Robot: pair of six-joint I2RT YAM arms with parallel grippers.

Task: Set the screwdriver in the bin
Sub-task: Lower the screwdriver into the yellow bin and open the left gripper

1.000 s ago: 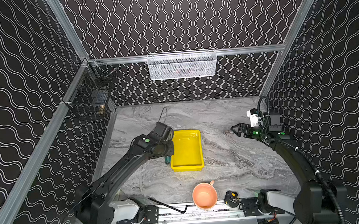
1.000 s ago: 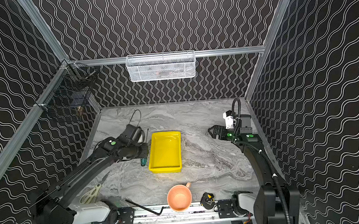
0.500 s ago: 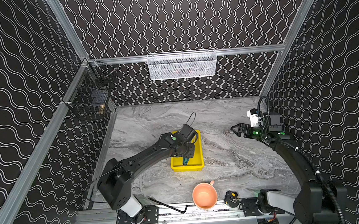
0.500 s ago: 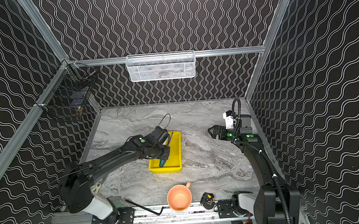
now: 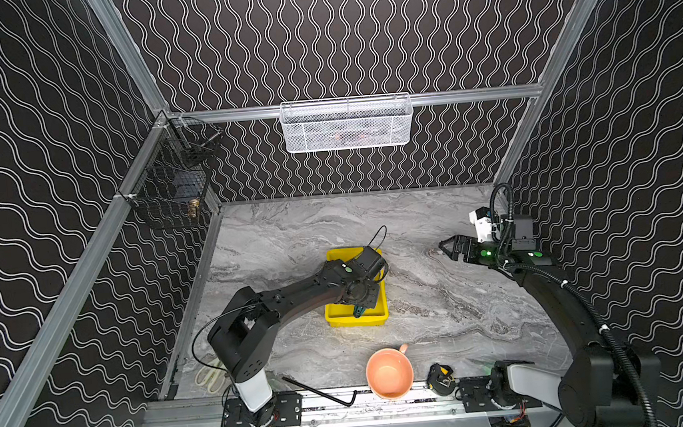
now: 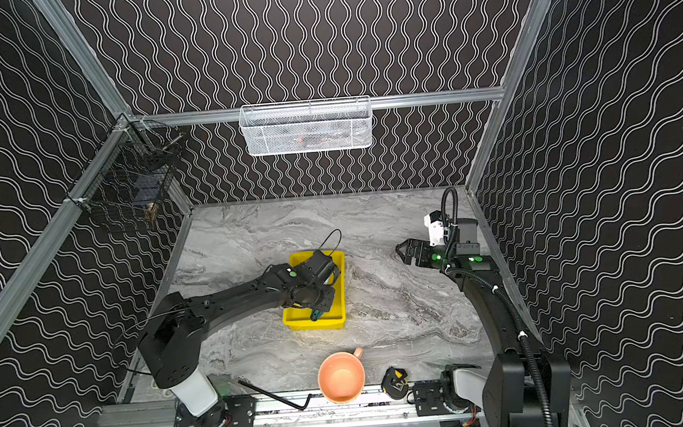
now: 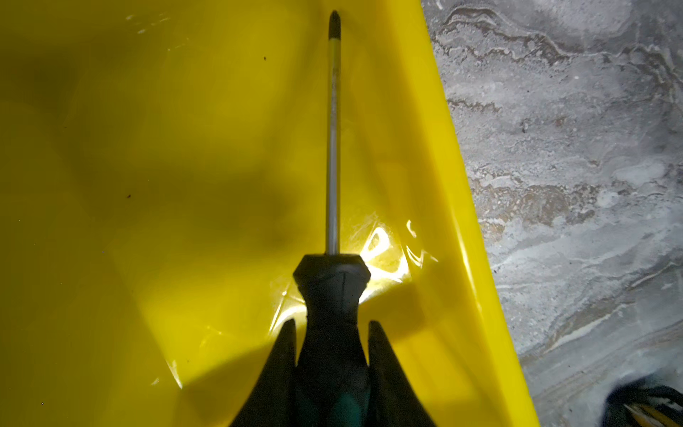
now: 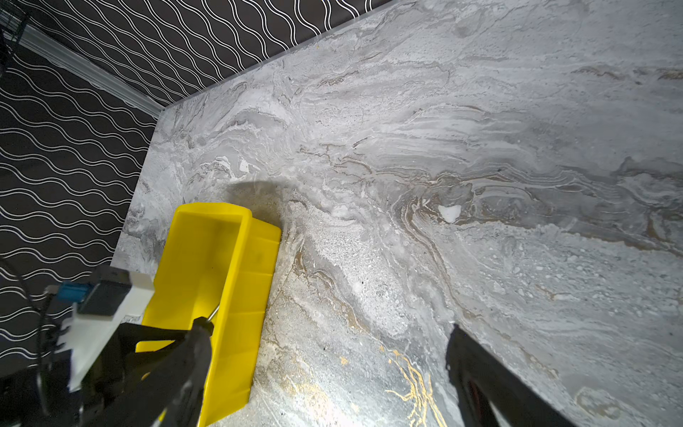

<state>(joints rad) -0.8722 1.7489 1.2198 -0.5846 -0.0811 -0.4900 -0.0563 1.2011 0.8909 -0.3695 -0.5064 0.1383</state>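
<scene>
My left gripper (image 7: 329, 324) is shut on the black and teal handle of the screwdriver (image 7: 333, 148). Its thin shaft points ahead over the glossy floor of the yellow bin (image 7: 166, 111), close to one long wall. I cannot tell whether the tip touches the floor. In both top views the left wrist covers most of the bin (image 5: 356, 319) (image 6: 314, 324). Only the teal end of the screwdriver (image 5: 357, 311) (image 6: 316, 316) pokes out near the front wall. My right gripper (image 5: 445, 248) (image 6: 401, 250) (image 8: 325, 369) hovers open and empty over bare table, right of the bin (image 8: 207, 258).
An orange cup (image 5: 389, 373), a black hex key (image 5: 320, 393) and a small black and yellow object (image 5: 440, 378) lie along the front rail. Pale scissors (image 5: 209, 377) lie front left. A white mesh basket (image 5: 347, 124) and a black wire basket (image 5: 171, 190) hang on the walls.
My left arm has swung right with the screwdriver, from beside the bin's left wall to over the bin's inside. The right arm has not moved.
</scene>
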